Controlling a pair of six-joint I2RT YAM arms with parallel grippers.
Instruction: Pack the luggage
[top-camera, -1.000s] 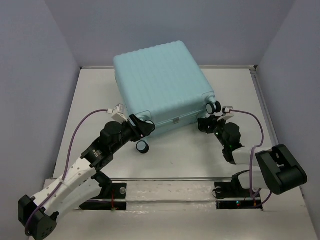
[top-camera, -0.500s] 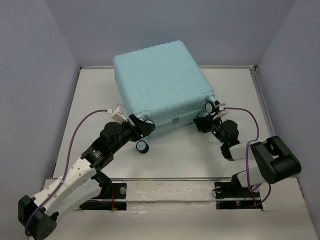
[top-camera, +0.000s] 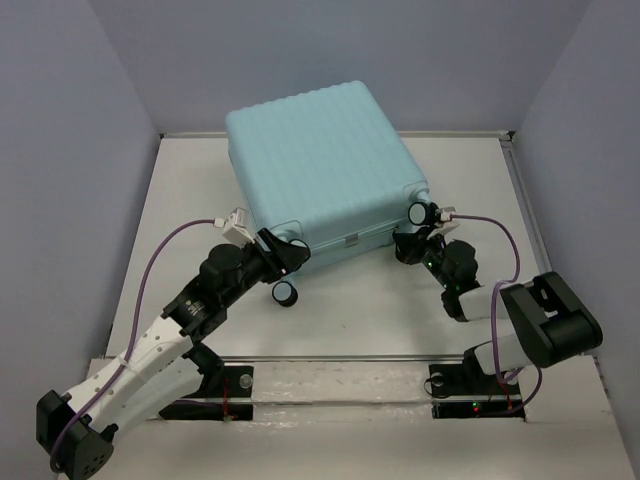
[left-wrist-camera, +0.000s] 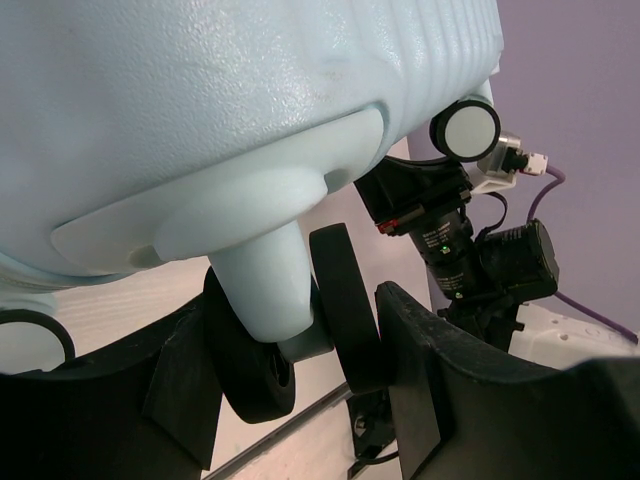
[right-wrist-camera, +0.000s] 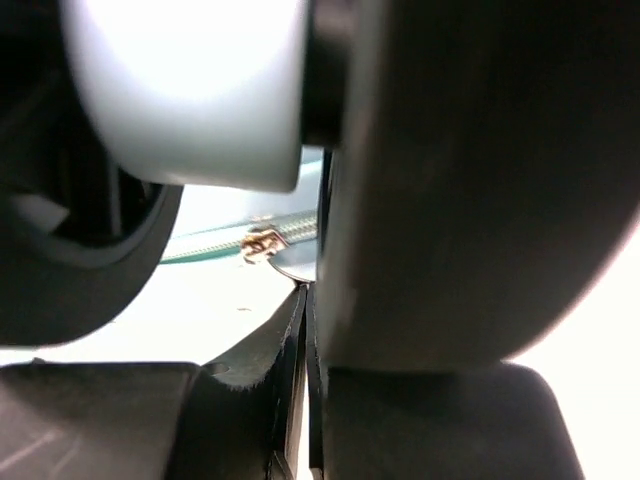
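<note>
The luggage (top-camera: 320, 170), a pale aqua ribbed suitcase, lies closed and skewed on the table. My left gripper (top-camera: 284, 250) is at its near left corner. In the left wrist view the gripper (left-wrist-camera: 300, 370) is shut on a black double spinner wheel (left-wrist-camera: 345, 300), one finger against each disc. My right gripper (top-camera: 410, 245) is at the near right corner, just under another wheel (top-camera: 422, 212). In the right wrist view its fingers (right-wrist-camera: 250, 370) are pressed together, the gripper (right-wrist-camera: 308, 290) empty, a thin metal zipper pull (right-wrist-camera: 285, 262) beyond their tips; the zipper (right-wrist-camera: 210, 245) runs behind.
A third wheel (top-camera: 287, 292) hangs near the left gripper. The white table (top-camera: 350, 310) is bounded by grey walls on three sides and a rail (top-camera: 350, 358) at the near edge. The right arm's elbow (top-camera: 555, 335) stands by the right wall.
The right arm has folded in and its gripper has moved closer to the suitcase's near right corner. The left arm and the suitcase have stayed put.
</note>
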